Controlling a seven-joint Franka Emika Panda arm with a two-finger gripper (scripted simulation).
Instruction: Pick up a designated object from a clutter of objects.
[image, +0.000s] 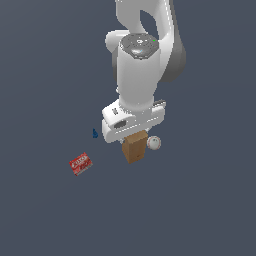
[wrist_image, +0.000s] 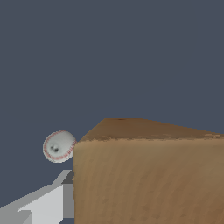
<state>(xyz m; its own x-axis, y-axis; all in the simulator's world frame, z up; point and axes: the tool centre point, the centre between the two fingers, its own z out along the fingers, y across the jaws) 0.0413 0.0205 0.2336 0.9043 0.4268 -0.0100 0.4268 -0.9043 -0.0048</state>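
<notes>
Reaches straight down from above, white wrist vertical, pincer (image: 134, 139) low and hidden under the hand; one pale finger (wrist_image: 41, 203) visible, jaw spacing impossible to judge.

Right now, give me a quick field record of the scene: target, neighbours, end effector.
target: brown box, upright
end effector: directly over the box top; one finger beside the box in the wrist view
grip state: cannot tell, fingers hidden in the exterior view
white ball: close beside the box, on the exterior view's right
red box: lying flat, apart, toward the exterior view's left
blue piece: small, apart, left of the end effector
</notes>
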